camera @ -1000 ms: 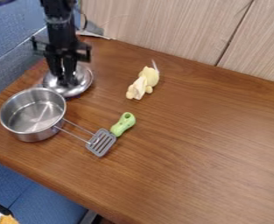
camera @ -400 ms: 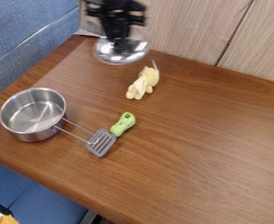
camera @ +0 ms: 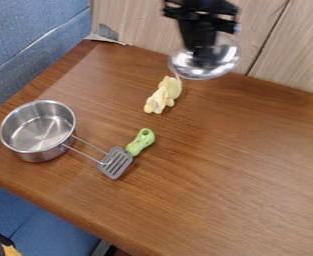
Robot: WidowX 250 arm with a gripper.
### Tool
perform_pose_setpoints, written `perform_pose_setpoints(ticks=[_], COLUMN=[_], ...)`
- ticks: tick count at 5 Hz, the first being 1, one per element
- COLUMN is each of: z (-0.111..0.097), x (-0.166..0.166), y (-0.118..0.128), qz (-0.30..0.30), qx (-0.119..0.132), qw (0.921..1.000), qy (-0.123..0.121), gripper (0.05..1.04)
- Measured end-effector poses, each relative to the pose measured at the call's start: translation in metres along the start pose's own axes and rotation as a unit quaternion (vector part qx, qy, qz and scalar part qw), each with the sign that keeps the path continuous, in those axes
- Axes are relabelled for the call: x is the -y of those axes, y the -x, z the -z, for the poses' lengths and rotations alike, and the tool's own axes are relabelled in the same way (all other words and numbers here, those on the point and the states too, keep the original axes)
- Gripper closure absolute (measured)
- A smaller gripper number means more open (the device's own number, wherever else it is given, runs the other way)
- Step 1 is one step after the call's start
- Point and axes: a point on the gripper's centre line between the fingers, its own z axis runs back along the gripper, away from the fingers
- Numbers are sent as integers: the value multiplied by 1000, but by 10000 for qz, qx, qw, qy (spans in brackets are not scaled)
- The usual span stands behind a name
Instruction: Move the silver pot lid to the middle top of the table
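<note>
At the left of the wooden table (camera: 239,160) stood an open steel saucepan (camera: 46,154), its wire handle reaching right to the slotted head of a green-handled spatula (camera: 116,163). Farther right and back lay a yellow stuffed toy (camera: 163,95). Right of it, toward the table's back edge, the black gripper (camera: 203,59) held the silver pot lid (camera: 220,65) in the air, fingers closed on its top.
</note>
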Motion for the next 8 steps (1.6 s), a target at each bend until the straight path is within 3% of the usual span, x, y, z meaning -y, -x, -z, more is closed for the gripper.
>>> perform_pose_setpoints(ticks=[1, 3, 5, 6, 7, 8], z=[14, 69, 91, 93, 93, 92], x=[22, 26, 22, 22, 21, 16], y=[-6, 4, 8, 6, 7, 8], qz=[383, 734, 714, 748, 767, 599], qx=[-76, -618, -822, -807, -837, -905], qw=[9992, 9953, 9938, 9937, 9934, 9939], qy=[109, -118, -208, -201, -174, -205], gripper=[802, 802, 802, 802, 761, 474])
